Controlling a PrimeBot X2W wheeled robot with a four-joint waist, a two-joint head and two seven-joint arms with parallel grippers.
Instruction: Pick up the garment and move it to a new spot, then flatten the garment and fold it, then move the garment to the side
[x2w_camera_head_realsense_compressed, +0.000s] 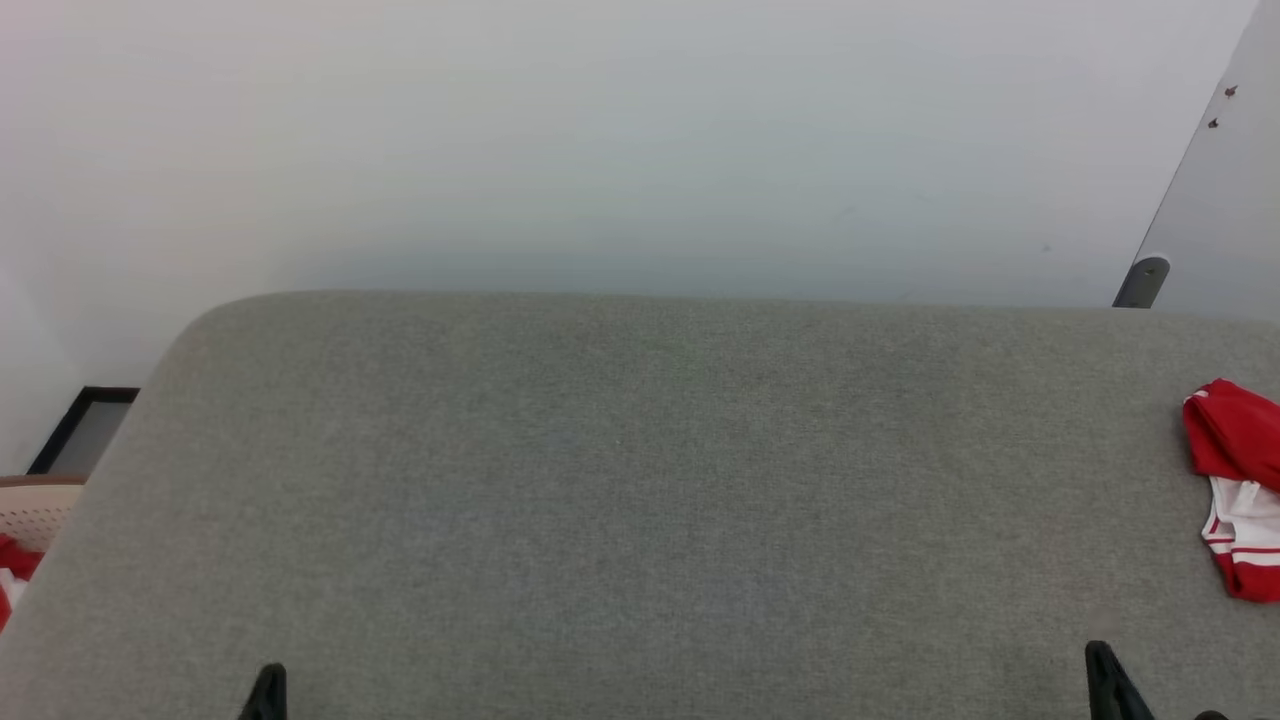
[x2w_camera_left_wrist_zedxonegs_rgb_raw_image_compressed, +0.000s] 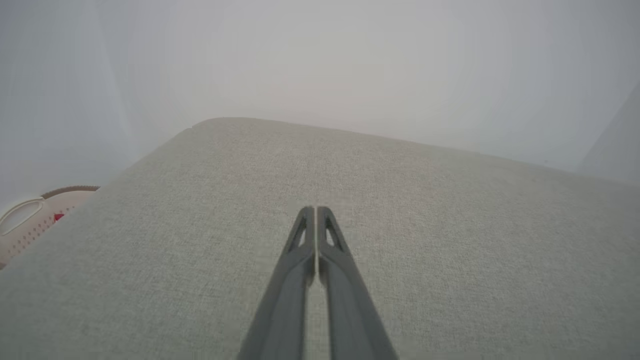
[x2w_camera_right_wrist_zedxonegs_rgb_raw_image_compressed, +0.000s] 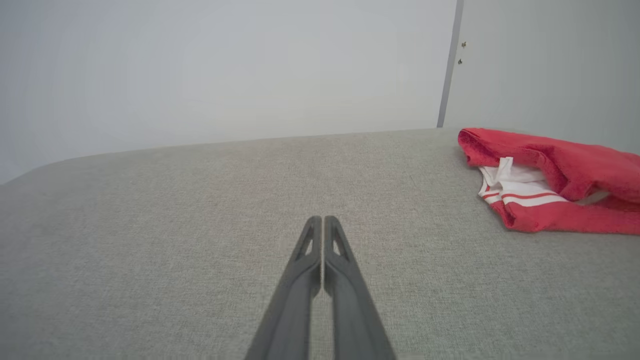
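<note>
Head view: the garment (x2w_camera_head_realsense_compressed: 1238, 480) sits crumpled at the far right edge of the grey upholstered surface (x2w_camera_head_realsense_compressed: 640, 500), partly cut off by the frame. It's bright red with a white panel and thin red stripes. The left gripper (x2w_camera_head_realsense_compressed: 268, 692) and right gripper (x2w_camera_head_realsense_compressed: 1110, 685) only poke their dark tips in at the bottom, and the right one is the nearer to the garment, though not touching it. A beige perforated basket (x2w_camera_head_realsense_compressed: 35, 505) peeks in at the left, off the surface.

Left wrist view: the left gripper's two long dark fingers are pressed together tip to tip with nothing between them, over bare woven grey fabric with a rounded far corner. The basket shows off to the left again.

Right wrist view: same story here, fingers clamped together and empty. The garment lies ahead and to the right, well apart from the tips, and looks like soft terry-ish knit, bunched into loose folds with the white striped hem tucked under a red roll.

Handling guess: it's light and floppy with zero stiffness, so it'll drape and sag rather than slide as one piece. A pinch on the thick red rolled edge, or on the hem seam, looks like the safest bite, since a single thin layer might just peel off the pile.
</note>
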